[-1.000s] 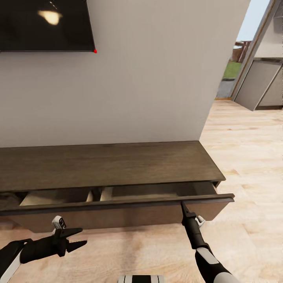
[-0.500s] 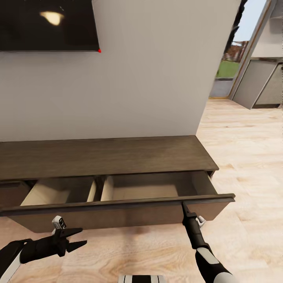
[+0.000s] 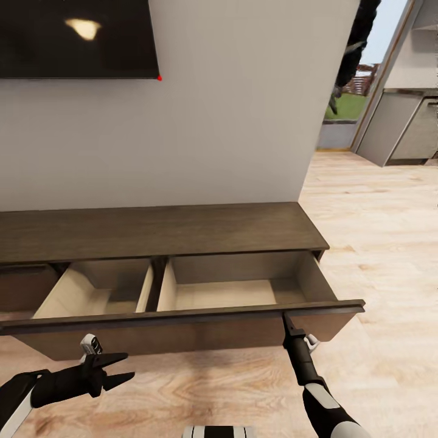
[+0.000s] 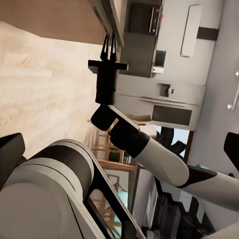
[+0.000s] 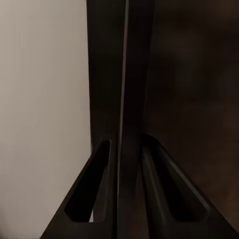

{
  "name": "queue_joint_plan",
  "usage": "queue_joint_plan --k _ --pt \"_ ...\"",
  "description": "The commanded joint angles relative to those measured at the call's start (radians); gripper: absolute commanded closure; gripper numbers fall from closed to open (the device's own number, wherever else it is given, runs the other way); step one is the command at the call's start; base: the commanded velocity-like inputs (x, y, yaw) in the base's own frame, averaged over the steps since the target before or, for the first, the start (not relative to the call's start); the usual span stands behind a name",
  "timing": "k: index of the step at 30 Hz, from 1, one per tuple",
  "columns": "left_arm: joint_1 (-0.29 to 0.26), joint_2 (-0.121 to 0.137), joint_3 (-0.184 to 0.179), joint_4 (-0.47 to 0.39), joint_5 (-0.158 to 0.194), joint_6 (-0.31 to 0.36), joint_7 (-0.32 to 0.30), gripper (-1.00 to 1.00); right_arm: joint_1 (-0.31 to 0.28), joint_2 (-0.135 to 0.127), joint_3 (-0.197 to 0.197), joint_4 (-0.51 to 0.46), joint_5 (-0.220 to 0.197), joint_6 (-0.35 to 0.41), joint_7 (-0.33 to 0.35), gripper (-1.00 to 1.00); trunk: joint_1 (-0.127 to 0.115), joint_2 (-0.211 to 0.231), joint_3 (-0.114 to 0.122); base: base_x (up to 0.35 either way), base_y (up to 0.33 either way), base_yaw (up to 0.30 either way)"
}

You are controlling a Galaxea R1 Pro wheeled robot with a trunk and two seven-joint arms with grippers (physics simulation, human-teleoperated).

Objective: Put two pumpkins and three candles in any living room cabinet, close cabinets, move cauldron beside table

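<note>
The long dark-brown cabinet [image 3: 164, 228] stands against the wall with its wide drawer pulled out. The drawer's pale beige inside [image 3: 231, 292] shows two bare compartments. My right gripper [image 3: 285, 316] is shut on the top edge of the drawer front [image 3: 182, 334]. In the right wrist view its fingers [image 5: 89, 194] clamp the thin dark panel, and in the left wrist view the right gripper [image 4: 109, 47] pinches that edge. My left gripper [image 3: 129, 367] hangs open in front of the drawer's left part, holding nothing. The pumpkins, candles, cauldron and table are out of view.
A black TV [image 3: 73, 36] hangs on the white wall above the cabinet. Light wooden floor [image 3: 377, 243] stretches to the right past the wall corner, toward grey kitchen units [image 3: 395, 134]. A dark shape [image 3: 353, 42] shows beyond the corner.
The drawer has slid out much further, showing far more of its beige inside. The view has drawn back from the cabinet. Both grippers keep their places in the picture.
</note>
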Motion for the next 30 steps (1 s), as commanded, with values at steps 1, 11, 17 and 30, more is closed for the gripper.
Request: queue_joint_plan --k 1,11,17,30 --pt "0.000 0.000 0.000 0.000 0.000 0.000 0.000 -1.00 0.000 0.001 0.041 0.000 0.007 0.004 0.011 1.00 0.000 0.000 0.000 -0.121 0.000 0.000" --pt "0.000 0.000 0.000 0.000 0.000 0.000 0.000 -1.00 0.000 0.001 0.041 0.000 0.007 0.005 0.011 1.00 0.000 0.000 0.000 -0.066 0.000 0.000" --pt "0.000 0.000 0.000 0.000 0.001 0.000 0.000 -1.00 0.000 0.001 0.041 0.000 0.007 0.005 0.011 1.00 0.000 0.000 0.000 -0.114 0.000 0.000" --pt "0.000 0.000 0.000 0.000 0.000 0.000 0.000 -1.00 0.000 0.001 0.041 0.000 0.007 0.006 0.011 1.00 0.000 0.000 0.000 -0.101 0.000 0.000"
